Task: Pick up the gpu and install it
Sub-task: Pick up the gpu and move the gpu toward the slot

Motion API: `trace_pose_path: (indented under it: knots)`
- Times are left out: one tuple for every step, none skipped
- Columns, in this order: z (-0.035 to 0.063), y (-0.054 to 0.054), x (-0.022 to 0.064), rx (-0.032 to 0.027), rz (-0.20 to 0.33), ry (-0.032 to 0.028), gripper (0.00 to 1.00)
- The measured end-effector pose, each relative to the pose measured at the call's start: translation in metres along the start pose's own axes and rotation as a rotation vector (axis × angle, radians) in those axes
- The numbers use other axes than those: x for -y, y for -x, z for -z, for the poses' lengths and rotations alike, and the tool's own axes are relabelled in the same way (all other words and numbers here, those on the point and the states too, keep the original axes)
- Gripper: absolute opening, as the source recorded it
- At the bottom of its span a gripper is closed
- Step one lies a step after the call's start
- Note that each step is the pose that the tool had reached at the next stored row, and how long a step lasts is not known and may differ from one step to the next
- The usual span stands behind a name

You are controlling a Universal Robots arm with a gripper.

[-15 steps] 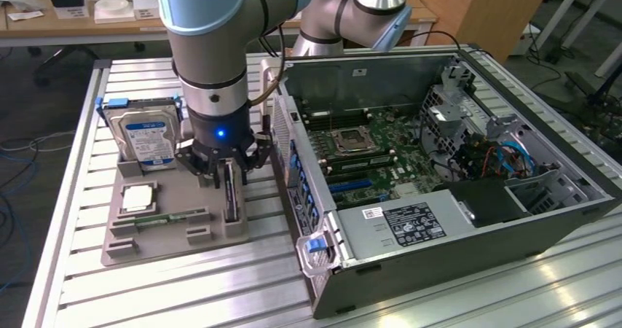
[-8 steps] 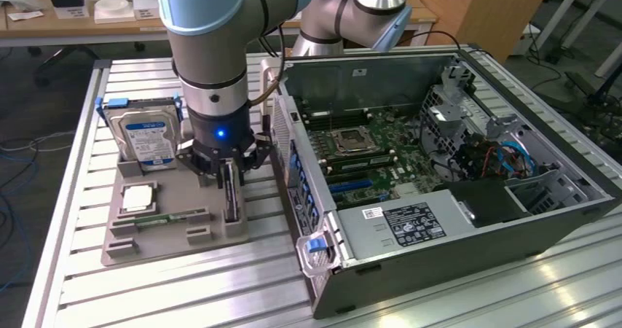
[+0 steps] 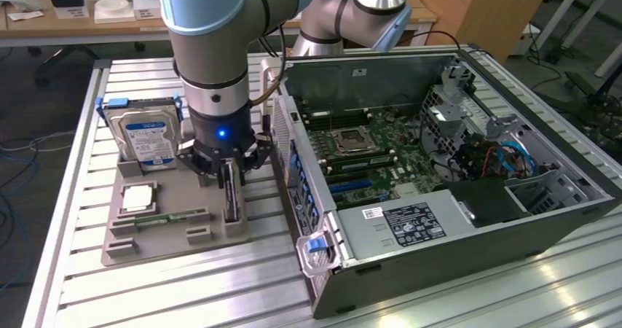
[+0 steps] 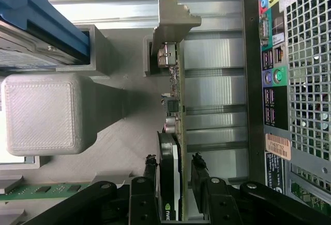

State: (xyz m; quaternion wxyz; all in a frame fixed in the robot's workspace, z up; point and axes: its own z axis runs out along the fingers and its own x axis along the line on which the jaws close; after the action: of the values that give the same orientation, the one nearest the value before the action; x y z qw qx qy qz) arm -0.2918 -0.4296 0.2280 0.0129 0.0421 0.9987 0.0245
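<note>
Status: pick-up in hand, install outstanding. The gpu (image 3: 231, 195) (image 4: 173, 126) stands on edge in its slot in the grey holder tray (image 3: 146, 249), on the side of the tray nearest the open PC case (image 3: 544, 226) and well apart from the motherboard (image 3: 379, 160) inside it. Not lifted as far as seen. The gripper (image 3: 231, 176) (image 4: 173, 165) is down over the card, jaws part-closed, one on each broad face, v. close to both. Cannot tell if they bear on the card or are just shy of it. Orientation: card upright on its long edge, long axis horizontal, running far-to-near in the exterior view, approx. parallel to the case's rear panel. Silvery end bracket (image 4: 175, 13) sits at the end away from the jaws. Hard drive (image 3: 146, 135) and memory stick (image 3: 165, 217) sit in the same tray.
</note>
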Motion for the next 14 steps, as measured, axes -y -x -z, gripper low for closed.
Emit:
trace_pose_path:
  knots:
    - [0.0,0.0,0.0,0.0,0.0,0.0,0.41]
    - [0.0,0.0,0.0,0.0,0.0,0.0,0.39]
    - [0.0,0.0,0.0,-0.0001,0.0,0.0001,0.39]
    - [0.0001,0.0,0.0,-0.0002,0.0,0.0,0.33]
    - [0.0,0.0,0.0,-0.0001,0.0,-0.0001,0.33]
    - [0.0,0.0,0.0,0.0001,0.0,-0.0001,0.27]
    - [0.0,0.0,0.0,0.0,0.0,-0.0001,0.27]
    - [0.0,0.0,0.0,0.0,0.0,-0.0001,0.27]
    - [0.0,0.0,0.0,0.0,0.0,-0.0001,0.27]
    - [0.0,0.0,0.0,-0.0001,0.0,0.0,0.27]
    - [0.0,0.0,0.0,0.0,0.0,0.0,0.27]
    - [0.0,0.0,0.0,0.0,0.0,0.0,0.27]
    - [0.0,0.0,0.0,-0.0001,0.0,-0.0001,0.27]
    - [0.0,0.0,0.0,0.0,0.0,0.0,0.27]
